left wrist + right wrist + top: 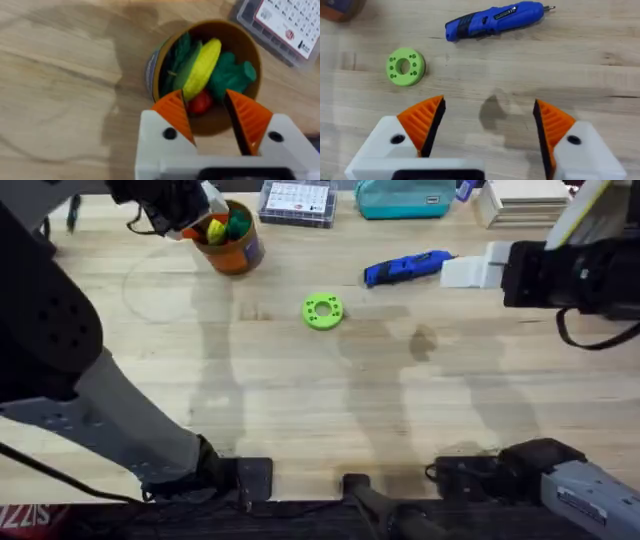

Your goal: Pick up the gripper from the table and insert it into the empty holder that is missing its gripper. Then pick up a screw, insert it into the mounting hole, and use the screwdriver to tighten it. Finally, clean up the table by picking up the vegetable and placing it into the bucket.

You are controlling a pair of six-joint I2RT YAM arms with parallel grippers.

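The orange bucket (pixel 240 252) (pixel 250 50) stands at the table's far left. The yellow vegetable (pixel 215 227) (pixel 202 65) lies inside it among green and red toy pieces. My left gripper (pixel 203 218) (pixel 205 97) hovers just over the bucket, open, with nothing between its orange pads. The blue screwdriver (pixel 405 268) (pixel 492 21) lies flat at the far centre-right. Beside its right end is bare table. My right gripper (pixel 488 102) is wide open above bare wood. The loose gripper piece and the screw are out of view.
A flat green ring disc (pixel 322 311) (pixel 405 66) lies mid-table. A clear parts box (pixel 297 202) (pixel 282 25), a teal pouch (pixel 405 198) and pale boxes (pixel 520 200) line the far edge. My right arm (pixel 570 275) takes up the right side.
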